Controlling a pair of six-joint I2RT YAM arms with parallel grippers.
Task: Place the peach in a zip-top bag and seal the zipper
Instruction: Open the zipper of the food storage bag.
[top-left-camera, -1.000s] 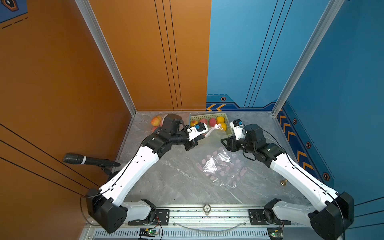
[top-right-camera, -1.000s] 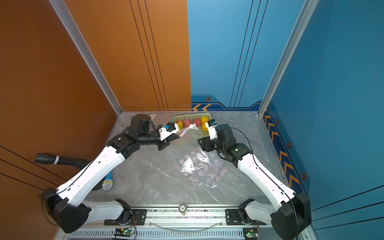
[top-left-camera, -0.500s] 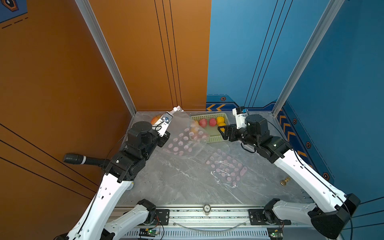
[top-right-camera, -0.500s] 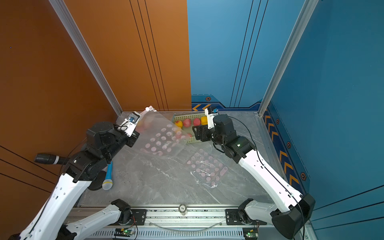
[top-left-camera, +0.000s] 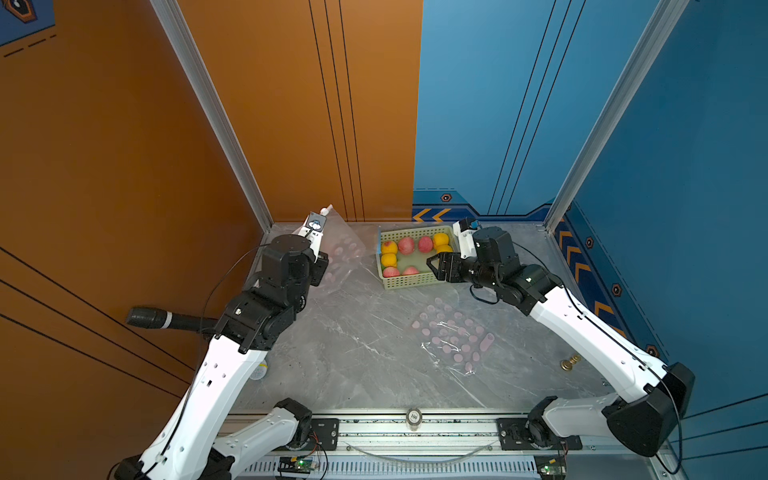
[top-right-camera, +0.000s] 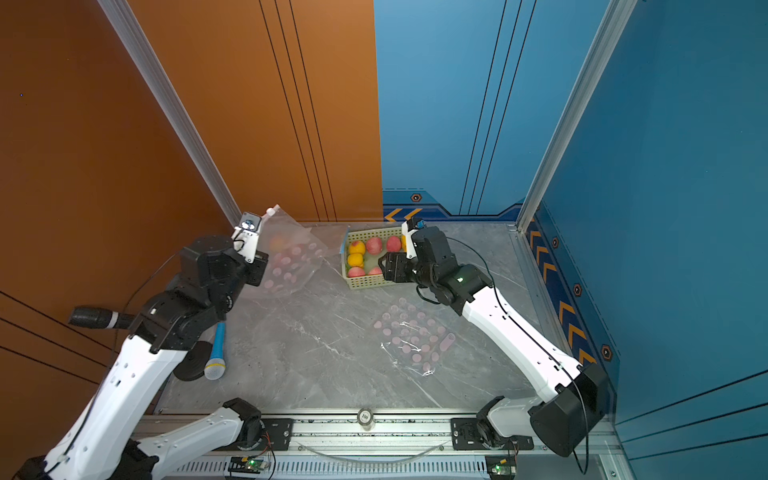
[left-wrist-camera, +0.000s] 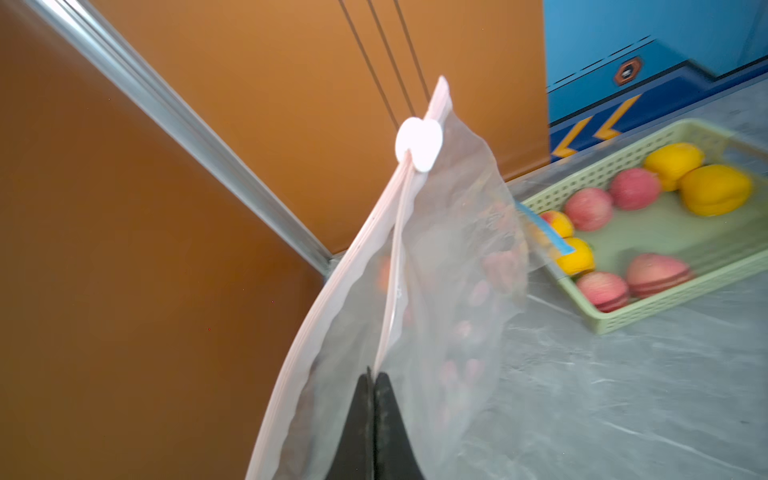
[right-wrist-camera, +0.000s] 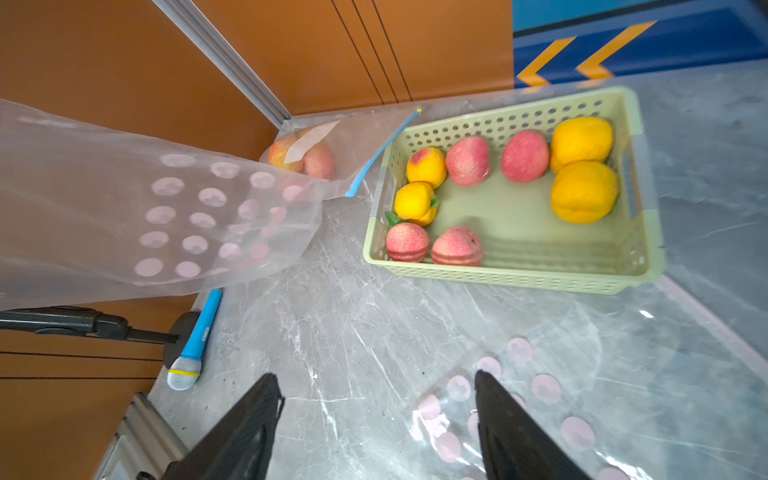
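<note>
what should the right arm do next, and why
Probably bring the open right gripper to the bag in the left gripper and close on it, taking it over: the left gripper holds the dotted zip-top bag lifted, and the right gripper holds nothing.

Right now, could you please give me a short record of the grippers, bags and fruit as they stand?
Left gripper: shut on the rim of a dotted zip-top bag, lifted near the back corner
Bag slider: at the top end, tracks parted below it
Right gripper: open, empty, near the green basket
Basket contents: four pink peaches, four yellow fruits
Second dotted bag: flat on the table
Third bag: in the corner, fruit inside
Task status: no peach picked yet
</note>
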